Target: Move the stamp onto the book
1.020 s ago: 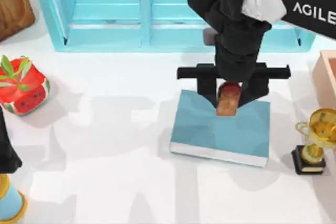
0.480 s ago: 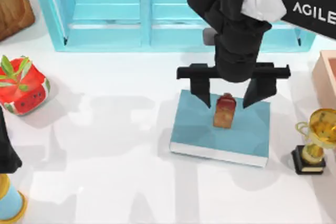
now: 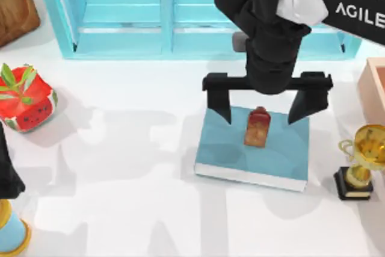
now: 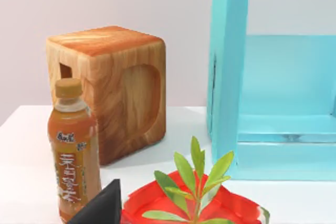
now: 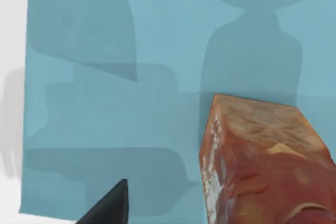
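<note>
The stamp (image 3: 257, 127), a small tan-brown block with a reddish knob, stands upright on the teal-blue book (image 3: 228, 145) right of the table's centre. My right gripper (image 3: 263, 111) hangs above it, open wide, its two black fingers well apart on either side of the stamp and not touching it. The right wrist view looks down on the stamp (image 5: 262, 161) resting on the book cover (image 5: 105, 103), with one fingertip (image 5: 107, 205) off to the side. My left arm (image 3: 6, 176) is parked at the table's left edge.
A light-blue shelf unit (image 3: 162, 10) spans the back. A wooden box (image 3: 15, 1) sits back left, and a red potted plant (image 3: 24, 97) at the left. A gold trophy (image 3: 361, 161) stands right of the book. A tea bottle (image 4: 73, 150) stands beside the wooden box.
My right gripper opened and let go of the stamp, which now stands free on the book. The fingers then spread wider.
</note>
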You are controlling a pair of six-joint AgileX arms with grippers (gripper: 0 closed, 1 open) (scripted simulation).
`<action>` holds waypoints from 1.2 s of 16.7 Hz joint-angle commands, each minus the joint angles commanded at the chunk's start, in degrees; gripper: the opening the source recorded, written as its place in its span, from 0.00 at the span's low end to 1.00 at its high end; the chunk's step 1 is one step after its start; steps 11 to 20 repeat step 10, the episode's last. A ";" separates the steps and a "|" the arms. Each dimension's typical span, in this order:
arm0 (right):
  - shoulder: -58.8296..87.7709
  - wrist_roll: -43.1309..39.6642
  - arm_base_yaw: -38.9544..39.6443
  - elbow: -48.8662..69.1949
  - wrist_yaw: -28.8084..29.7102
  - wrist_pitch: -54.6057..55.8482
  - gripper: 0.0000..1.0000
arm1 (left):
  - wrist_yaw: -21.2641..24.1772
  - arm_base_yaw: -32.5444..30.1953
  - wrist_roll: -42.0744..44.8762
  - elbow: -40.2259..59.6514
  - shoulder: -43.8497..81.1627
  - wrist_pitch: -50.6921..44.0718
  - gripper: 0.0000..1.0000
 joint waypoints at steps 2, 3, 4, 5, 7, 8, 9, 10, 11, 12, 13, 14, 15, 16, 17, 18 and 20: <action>0.01 0.00 -0.08 -0.01 0.00 0.01 1.00 | 0.00 0.00 0.00 0.00 0.00 0.00 1.00; 0.01 0.01 -0.08 0.19 0.00 -0.20 1.00 | 0.00 0.00 0.00 0.00 0.00 0.00 1.00; 0.03 0.02 -0.07 0.88 -0.01 -0.90 1.00 | 0.00 0.00 0.00 0.00 0.00 0.00 1.00; 0.02 0.02 -0.07 1.90 -0.02 -1.96 1.00 | 0.00 0.00 0.00 0.00 0.00 0.00 1.00; -0.09 0.01 -0.09 4.30 -0.02 -4.49 1.00 | 0.00 0.00 0.00 0.00 0.00 0.00 1.00; -0.18 -0.02 -0.10 5.35 -0.01 -5.60 1.00 | 0.00 0.00 0.00 0.00 0.00 0.00 1.00; -0.26 -0.05 -0.12 6.08 0.00 -6.37 1.00 | 0.00 0.00 0.00 0.00 0.00 0.00 1.00; -0.30 -0.06 -0.13 6.32 0.00 -6.62 1.00 | 0.00 0.00 0.00 0.00 0.00 0.00 1.00; -0.30 -0.06 -0.13 6.32 0.00 -6.62 1.00 | 0.00 0.00 0.00 0.00 0.00 0.00 1.00; -0.30 -0.06 -0.13 6.32 0.00 -6.62 1.00 | 0.00 0.00 0.00 0.00 0.00 0.00 1.00; -0.30 -0.06 -0.13 6.32 0.00 -6.62 1.00 | 0.00 0.00 0.00 0.00 0.00 0.00 1.00; -0.30 -0.06 -0.13 6.32 0.00 -6.62 1.00 | 0.00 0.00 0.00 0.00 0.00 0.00 1.00; -0.30 -0.06 -0.13 6.32 0.00 -6.62 1.00 | 0.00 0.00 0.00 0.00 0.00 0.00 1.00; -0.30 -0.06 -0.13 6.32 0.00 -6.62 1.00 | 0.00 0.00 0.00 0.00 0.00 0.00 1.00; -0.30 -0.06 -0.13 6.32 0.00 -6.62 1.00 | 0.00 0.00 0.00 0.00 0.00 0.00 1.00; -0.30 -0.06 -0.13 6.32 0.00 -6.62 1.00 | 0.00 0.00 0.00 0.00 0.00 0.00 1.00; -0.30 -0.06 -0.13 6.32 0.00 -6.62 1.00 | 0.00 0.00 0.00 0.00 0.00 0.00 1.00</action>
